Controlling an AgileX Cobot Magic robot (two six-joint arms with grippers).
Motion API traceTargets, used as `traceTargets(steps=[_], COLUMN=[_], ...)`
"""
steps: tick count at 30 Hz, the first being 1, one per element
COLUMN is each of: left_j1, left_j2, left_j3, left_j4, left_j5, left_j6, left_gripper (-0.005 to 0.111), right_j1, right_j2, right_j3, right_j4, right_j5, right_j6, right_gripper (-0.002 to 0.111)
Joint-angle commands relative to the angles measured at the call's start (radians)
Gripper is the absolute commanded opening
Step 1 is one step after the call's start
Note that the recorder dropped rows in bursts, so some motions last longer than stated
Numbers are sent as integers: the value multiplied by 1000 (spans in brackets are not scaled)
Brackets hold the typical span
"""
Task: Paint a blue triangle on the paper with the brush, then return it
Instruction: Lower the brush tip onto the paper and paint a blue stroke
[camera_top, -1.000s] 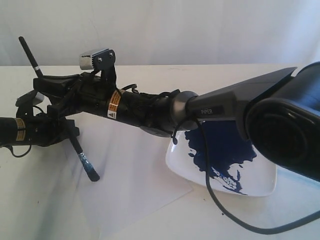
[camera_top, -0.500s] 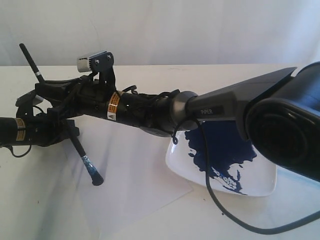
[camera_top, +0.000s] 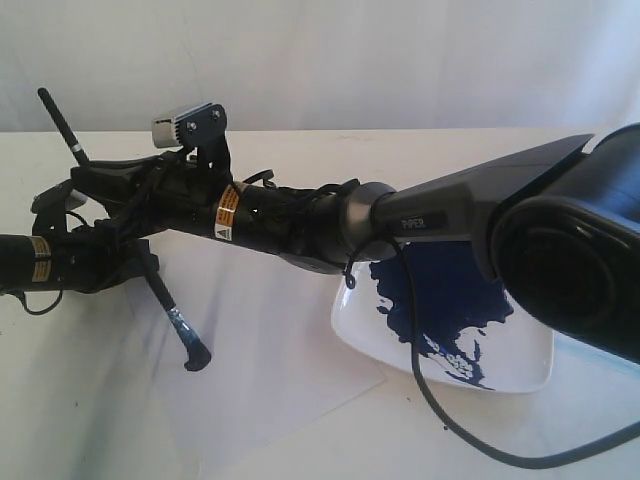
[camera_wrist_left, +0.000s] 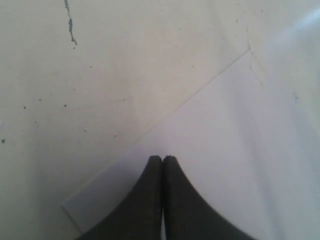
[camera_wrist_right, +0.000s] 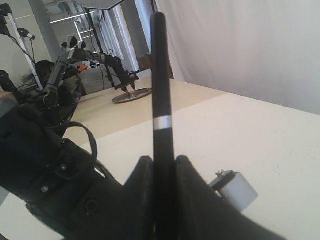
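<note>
From across the table (camera_top: 500, 150), the right arm reaches over from the right and the right gripper (camera_top: 95, 182) is clamped on the brush (camera_top: 170, 312). The brush slants, its handle up and its dark tip down at the left part of the paper (camera_top: 280, 340); whether it touches I cannot tell. The left arm (camera_top: 60, 262) lies low at the table's left edge. A white plate (camera_top: 525, 372) with a blue paint pool (camera_top: 440, 285) sits by the paper's right edge.

In the left wrist view, the left gripper (camera_wrist_left: 162, 160) has its fingers pressed together, empty, above a corner of the paper (camera_wrist_left: 225, 150).

In the right wrist view, the right gripper (camera_wrist_right: 162, 165) pinches the brush (camera_wrist_right: 161, 75), whose black handle stands up between the jaws.
</note>
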Motion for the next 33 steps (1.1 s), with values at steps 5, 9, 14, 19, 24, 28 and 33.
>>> traceTargets(steps=[5,9,14,19,24,28,33], left_j1=[-3,-3,-3,-3,-3,-3,-3], left_j2=[2,2,2,2,2,2,2], left_j3=[5,5,5,5,5,5,5], left_j4=[33,33,33,33,33,33,33], left_j5=[53,53,53,53,53,53,59], left_j6=[2,2,2,2,2,2,2], left_gripper=[0,0,0,0,0,0,0], right_j1=[-13,-29,-41,-42,-42,-42,-42], right_j2=[-1,-1,-1,-1,-1,-1,-1], right_j3=[-7,-7,-7,-9,-9,-9,-14], right_j4=[27,30,57,88,135,166,166], right_j5=[30,21,21,21,25,38,61], right_j6=[-24,-24,-26,-71,-110,-133,-133], right_gripper=[0,0,0,0,0,0,0])
